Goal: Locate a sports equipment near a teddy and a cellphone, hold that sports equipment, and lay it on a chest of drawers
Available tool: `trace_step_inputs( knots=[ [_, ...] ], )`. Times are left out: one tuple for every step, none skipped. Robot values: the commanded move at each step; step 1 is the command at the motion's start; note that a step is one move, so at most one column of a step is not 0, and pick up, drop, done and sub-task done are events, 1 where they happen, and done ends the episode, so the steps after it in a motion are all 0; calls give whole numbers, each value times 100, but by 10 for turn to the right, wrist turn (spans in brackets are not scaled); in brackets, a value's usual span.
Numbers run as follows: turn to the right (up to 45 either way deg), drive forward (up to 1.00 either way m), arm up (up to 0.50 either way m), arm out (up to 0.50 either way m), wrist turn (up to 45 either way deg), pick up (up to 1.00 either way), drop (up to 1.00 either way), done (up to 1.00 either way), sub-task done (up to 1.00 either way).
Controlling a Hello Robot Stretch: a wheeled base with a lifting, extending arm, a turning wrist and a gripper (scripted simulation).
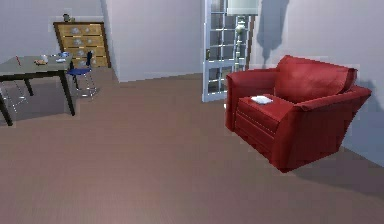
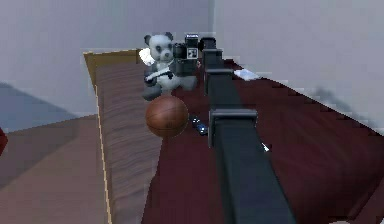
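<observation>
Brown floor [image 1: 150,150] spans the forward view, with a red armchair [image 1: 295,105] at right, a dark surface [image 1: 20,70] with a blue chair [image 1: 82,70] at left, and a wooden chest of drawers [image 1: 82,42] against the far wall. Arm side view: a bed [image 2: 300,150] with dark red cover carries a black-and-white teddy [image 2: 157,55]; the gripper [image 2: 160,75] shows in front of it, and a brown ball [image 2: 167,115] shows just below, at the bed's wooden edge. Whether the gripper holds anything cannot be told.

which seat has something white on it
The red upholstered armchair, a small white thing on its cushion, not the slim blue chair beside the dark table.
</observation>
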Motion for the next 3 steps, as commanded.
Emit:
trace_step_inputs(
  knots=[
    [0,0,-26,0,0,0,0,0,0],
    [0,0,0,0,0,100,0,0,0],
    [0,0,10,0,0,0,0,0,0]
  ],
)
